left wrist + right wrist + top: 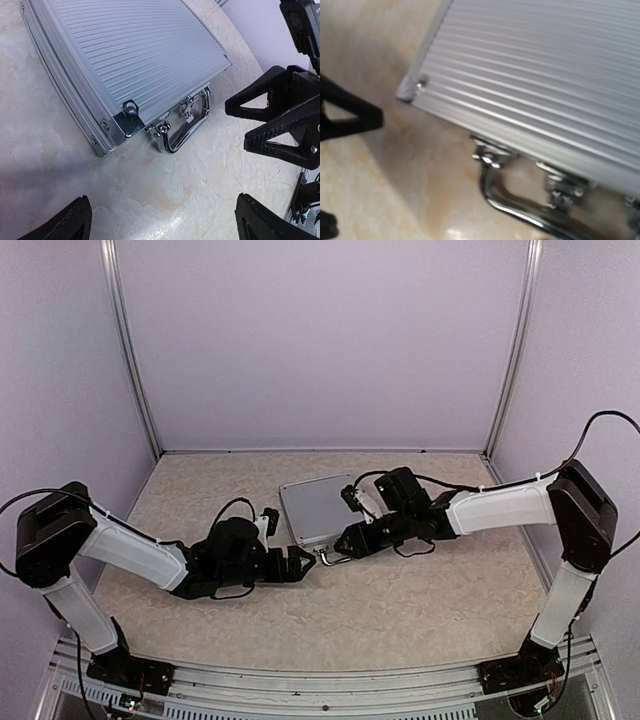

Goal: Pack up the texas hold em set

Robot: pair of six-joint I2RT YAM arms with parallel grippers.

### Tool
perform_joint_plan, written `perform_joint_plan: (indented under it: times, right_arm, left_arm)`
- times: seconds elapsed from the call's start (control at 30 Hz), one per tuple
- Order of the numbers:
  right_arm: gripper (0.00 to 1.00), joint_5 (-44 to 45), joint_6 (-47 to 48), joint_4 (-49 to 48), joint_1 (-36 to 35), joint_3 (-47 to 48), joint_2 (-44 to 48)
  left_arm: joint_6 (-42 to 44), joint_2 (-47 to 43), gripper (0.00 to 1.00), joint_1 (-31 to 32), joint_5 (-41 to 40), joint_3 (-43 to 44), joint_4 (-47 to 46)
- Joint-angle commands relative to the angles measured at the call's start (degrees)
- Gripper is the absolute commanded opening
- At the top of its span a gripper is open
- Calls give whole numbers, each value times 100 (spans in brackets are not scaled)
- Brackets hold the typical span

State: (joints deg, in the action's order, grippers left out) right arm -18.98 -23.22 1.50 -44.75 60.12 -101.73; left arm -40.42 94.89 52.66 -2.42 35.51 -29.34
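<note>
The ribbed silver case (315,508) lies shut and flat near the middle of the table (420,610), its chrome handle (182,132) on the side nearest the arms. The right gripper (345,540) hovers just beside that handle, fingers partly apart around nothing (its wrist view is blurred). The left gripper (305,564) gapes wide near the case's front corner.

No writing, label, brand, number or sign is readable anywhere, the ribbed silver case (315,508) included.
</note>
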Motion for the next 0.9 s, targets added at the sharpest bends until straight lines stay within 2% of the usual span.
perform_joint_plan:
  times: [0.0,0.03,0.2,0.37,0.6,0.87]
  right_arm:
    - [17,736,923,507,-42,-122,406]
    - [0,898,1123,582,-40,-150,435]
    - [0,1534,2082,835,-43,-142,362]
    - [0,1551,2851,616,-61,-235,191]
    - [0,1487,3183,430,-193,-12,-171]
    - [0,1955,3288,442,-399,448,-667]
  left_arm:
    - [-9,-85,99,58,-31,-35,-72]
    - [-9,-72,99,60,-27,-23,-70]
    - [-1,-50,99,77,-8,43,-33]
    - [-17,-65,99,92,-31,44,-20]
    - [-9,-143,99,104,-74,-20,29]
    - [34,-269,99,104,-184,-121,87]
